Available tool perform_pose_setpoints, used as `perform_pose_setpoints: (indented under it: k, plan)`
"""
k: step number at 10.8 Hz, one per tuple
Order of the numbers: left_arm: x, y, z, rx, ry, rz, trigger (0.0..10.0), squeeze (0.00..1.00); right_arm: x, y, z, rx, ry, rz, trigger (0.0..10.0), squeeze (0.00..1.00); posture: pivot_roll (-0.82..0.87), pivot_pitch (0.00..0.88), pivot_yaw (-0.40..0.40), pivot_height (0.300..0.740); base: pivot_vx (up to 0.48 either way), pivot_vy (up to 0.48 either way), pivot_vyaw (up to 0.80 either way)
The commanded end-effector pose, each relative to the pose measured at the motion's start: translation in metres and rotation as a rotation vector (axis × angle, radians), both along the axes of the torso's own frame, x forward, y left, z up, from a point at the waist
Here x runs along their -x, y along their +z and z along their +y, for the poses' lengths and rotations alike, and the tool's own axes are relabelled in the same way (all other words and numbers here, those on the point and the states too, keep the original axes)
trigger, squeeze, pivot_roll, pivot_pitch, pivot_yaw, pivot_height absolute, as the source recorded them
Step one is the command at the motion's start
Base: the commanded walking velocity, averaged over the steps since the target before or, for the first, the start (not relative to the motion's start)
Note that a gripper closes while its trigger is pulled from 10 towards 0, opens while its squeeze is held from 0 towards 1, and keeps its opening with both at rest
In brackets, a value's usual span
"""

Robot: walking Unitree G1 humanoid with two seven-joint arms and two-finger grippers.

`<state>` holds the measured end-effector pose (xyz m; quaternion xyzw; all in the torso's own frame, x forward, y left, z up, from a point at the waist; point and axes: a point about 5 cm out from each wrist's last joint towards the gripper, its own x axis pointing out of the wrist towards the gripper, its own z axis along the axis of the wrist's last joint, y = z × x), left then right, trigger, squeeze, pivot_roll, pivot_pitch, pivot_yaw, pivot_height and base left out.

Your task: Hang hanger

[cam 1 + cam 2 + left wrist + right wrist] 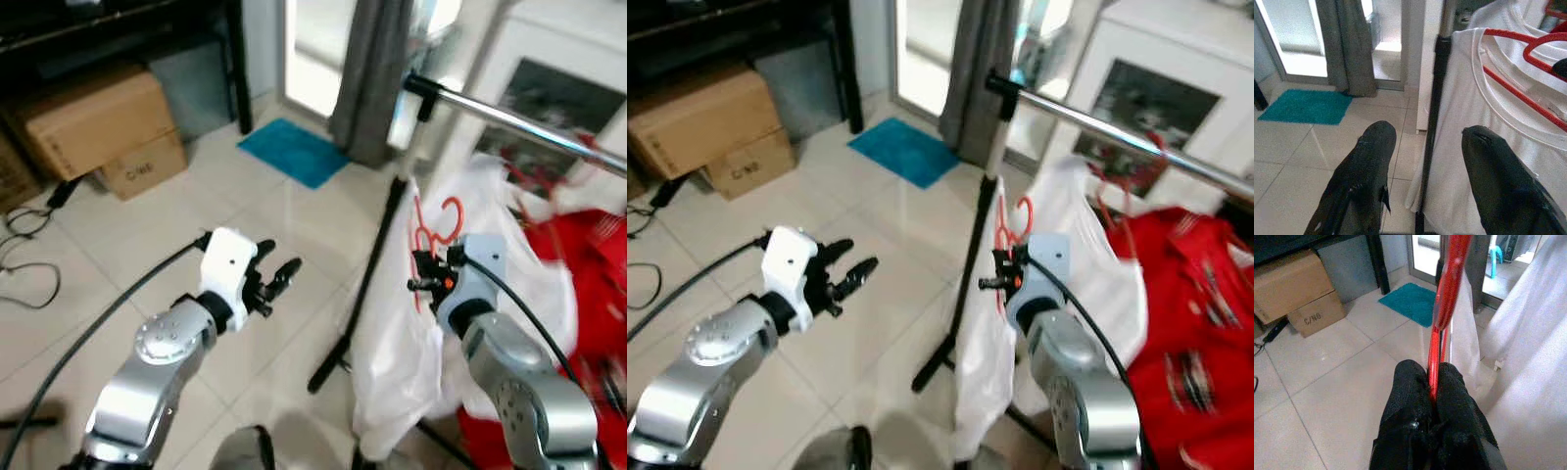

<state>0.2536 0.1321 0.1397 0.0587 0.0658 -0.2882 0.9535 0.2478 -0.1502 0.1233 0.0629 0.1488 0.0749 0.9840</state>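
Right tool [1432,391] is clenched on the thin red plastic hanger [1444,298] w/ the white T-shirt [490,284], just below the silver metal rail [529,125]; lift hook over rail, settle, then release; left tool [1425,181] gapes idle.

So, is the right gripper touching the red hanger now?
Touching. In the right wrist view the right gripper has both black fingers pressed shut on the red hanger, with no gap.
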Motion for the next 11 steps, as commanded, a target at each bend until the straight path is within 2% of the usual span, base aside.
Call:
perform_pose_setpoints:
  k: [1,6,11]
  plan:
    - [0.0027,-0.0002,-0.0017,0.004,-0.005,0.006,10.0,0.0,-0.0008,0.0073,0.0014,-0.003,0.015,-0.035,0.0,0.0,0.08,0.077,-0.022,0.74,-0.247,0.0,0.0]
    - [0.0014,0.0002,-0.0023,0.001,-0.013,0.006,10.0,0.0,-0.0015,0.0076,0.0019,-0.007,0.022,-0.036,0.0,0.0,0.08,0.073,-0.019,0.74,-0.25,0.0,0.0]
    - [-0.0004,0.0021,-0.0004,-0.003,-0.011,-0.003,10.0,0.0,-0.0037,0.0111,0.0063,-0.017,0.082,-0.059,0.0,0.0,0.09,0.063,-0.019,0.74,-0.247,0.0,0.0]
